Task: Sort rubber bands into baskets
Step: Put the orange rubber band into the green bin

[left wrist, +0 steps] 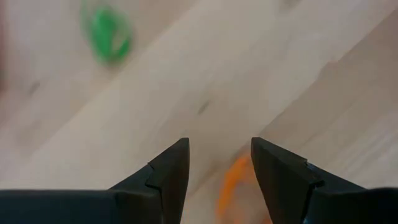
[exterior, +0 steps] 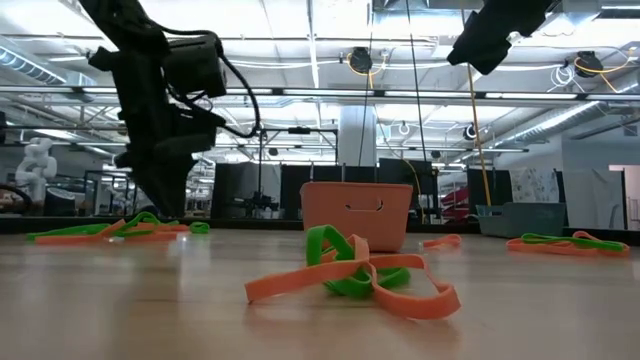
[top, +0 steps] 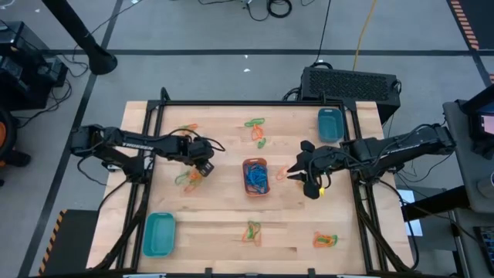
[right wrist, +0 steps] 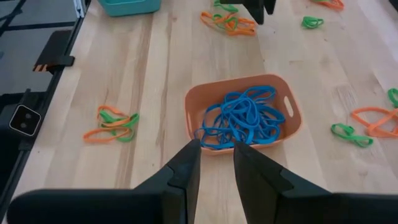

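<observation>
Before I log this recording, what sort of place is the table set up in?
Probably a robotics lab or industrial workshop hall. The low view shows a high ceiling with exposed trusses and hanging cables; the high view shows a wooden table on bare concrete floor with loose cords.

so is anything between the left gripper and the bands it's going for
Nothing visible. The left gripper is open and low over the table, with an orange rubber band on bare wood in the gap between its fingers. The green and orange pile lies right by it.
</observation>
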